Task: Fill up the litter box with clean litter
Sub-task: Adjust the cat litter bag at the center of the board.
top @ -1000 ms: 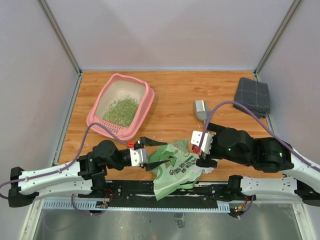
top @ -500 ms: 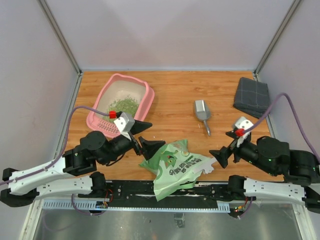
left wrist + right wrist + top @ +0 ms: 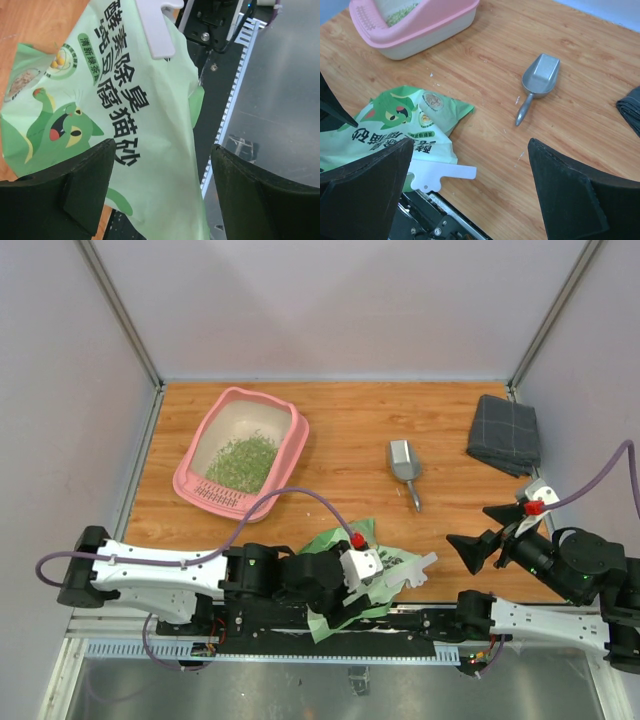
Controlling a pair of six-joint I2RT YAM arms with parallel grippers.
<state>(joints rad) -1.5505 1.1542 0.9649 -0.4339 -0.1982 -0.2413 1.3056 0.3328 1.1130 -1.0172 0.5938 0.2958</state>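
Overhead, litter box (image 3: 222, 498): far left of the table (image 3: 350, 420), well apart from both grippers; right wrist view crops it.
Litter bag (image 3: 125, 115): near edge, half hidden under the left arm (image 3: 160, 565) from above; its print legible only at the wrists.
Left gripper (image 3: 157, 170): fingers spread over the bag.
Right gripper (image 3: 482, 532): fingers spread, empty, near right.
Clean litter (image 3: 243, 462): green heap inside the box.

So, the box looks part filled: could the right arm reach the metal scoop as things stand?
Probably yes: the right gripper is open and empty, and nothing stands between it and the scoop.
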